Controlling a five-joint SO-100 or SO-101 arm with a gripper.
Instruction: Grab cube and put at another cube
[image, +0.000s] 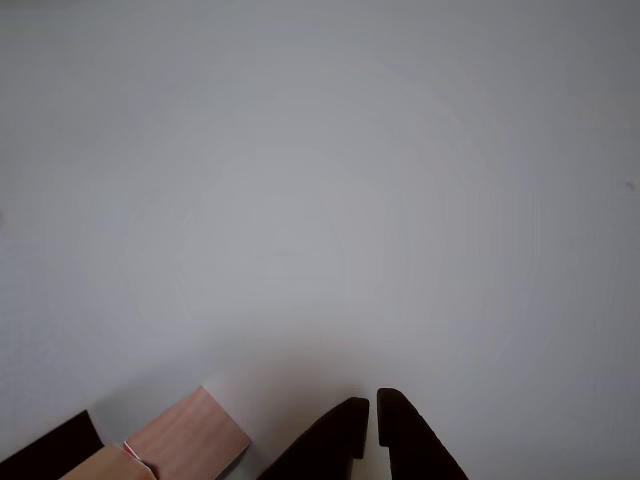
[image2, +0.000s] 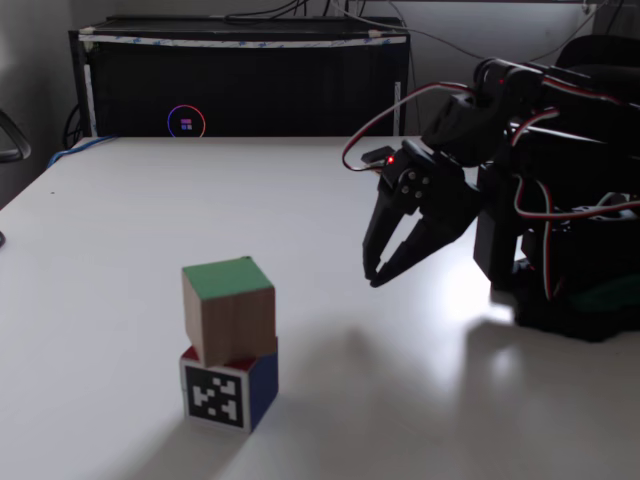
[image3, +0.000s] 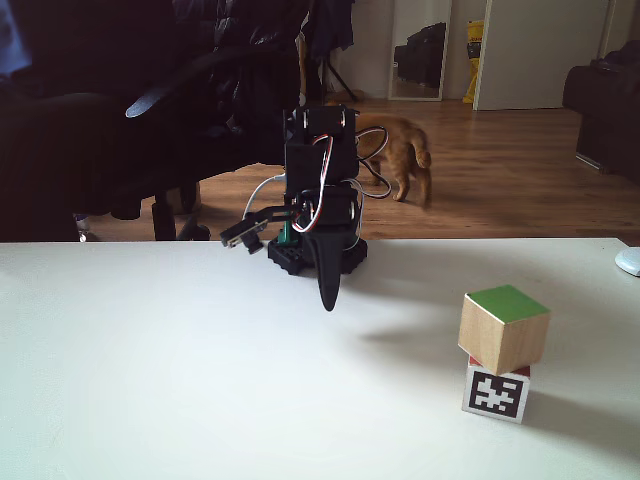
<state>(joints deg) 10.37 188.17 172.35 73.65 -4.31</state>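
Gripper (image2: 375, 280) closed, empty; cube (image2: 229, 310) atop another cube (image2: 228, 390).

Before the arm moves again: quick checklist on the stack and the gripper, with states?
1. Green-topped cube on the lower cube: ok, stacked in both fixed views.
2. Stack squareness: not ok, the top cube sits twisted and offset, overhanging the lower cube's edge.
3. Gripper clear of the stack: ok, it hangs apart from the cubes, above the table.
4. Gripper empty: ok, nothing between the fingertips in the other view.
5. Jaws: fully closed, no gap between the tips.
6. Stack stability: cannot tell; it stands now, but the overhang is a risk if bumped.
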